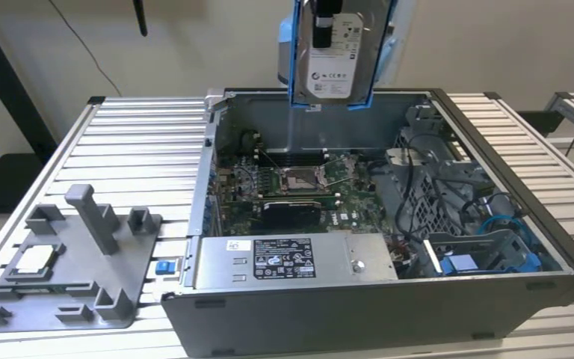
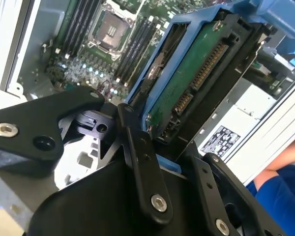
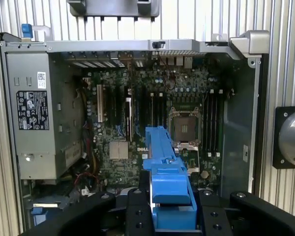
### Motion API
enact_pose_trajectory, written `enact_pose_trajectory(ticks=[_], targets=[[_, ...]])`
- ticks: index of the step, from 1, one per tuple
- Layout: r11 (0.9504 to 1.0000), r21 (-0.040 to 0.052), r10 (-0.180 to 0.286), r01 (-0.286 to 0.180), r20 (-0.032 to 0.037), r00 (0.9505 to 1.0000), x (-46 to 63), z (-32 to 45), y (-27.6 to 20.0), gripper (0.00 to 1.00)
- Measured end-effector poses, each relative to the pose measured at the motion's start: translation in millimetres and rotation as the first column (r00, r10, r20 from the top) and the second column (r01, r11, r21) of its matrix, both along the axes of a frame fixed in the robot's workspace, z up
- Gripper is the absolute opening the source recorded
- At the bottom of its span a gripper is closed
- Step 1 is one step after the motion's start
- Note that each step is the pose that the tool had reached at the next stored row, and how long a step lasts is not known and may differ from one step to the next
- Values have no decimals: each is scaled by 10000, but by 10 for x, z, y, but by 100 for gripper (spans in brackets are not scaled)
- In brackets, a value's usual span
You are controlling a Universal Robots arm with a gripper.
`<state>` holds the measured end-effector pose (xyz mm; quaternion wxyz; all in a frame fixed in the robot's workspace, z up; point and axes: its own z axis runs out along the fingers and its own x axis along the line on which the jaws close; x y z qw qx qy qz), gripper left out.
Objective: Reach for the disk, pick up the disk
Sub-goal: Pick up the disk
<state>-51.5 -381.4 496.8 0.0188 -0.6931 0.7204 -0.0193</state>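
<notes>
The disk [image 1: 332,56], a silver hard drive with a white label in a bright blue bracket, hangs upright in the air above the back wall of the open computer case [image 1: 367,314]. My gripper [image 3: 169,209] is shut on it from above. In the first wrist view the bracket [image 3: 167,172] is seen edge-on between the black finger links, over the motherboard. The second wrist view shows the disk's green circuit-board side [image 2: 196,83] with its connector, clamped at the gripper [image 2: 160,145].
Inside the case lie the motherboard [image 1: 297,187], a grey power supply box [image 1: 287,262] and blue-cabled bays [image 1: 486,247]. A grey fixture [image 1: 87,224] with a small white-topped chip [image 1: 36,258] stands on the slatted table [image 1: 137,142]. A person's blue sleeve [image 2: 280,196] is nearby.
</notes>
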Motion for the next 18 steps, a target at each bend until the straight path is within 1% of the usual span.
enact_pose_trajectory(ticks=[9, 13, 18], targets=[[10000, 1, 0, 0, 0, 10000, 234, -1, -7, 0], [10000, 0, 1, -1, 0, 10000, 316, 0, -10, 0], [10000, 0, -2, 2, 0, 10000, 332, 0, -12, 0]])
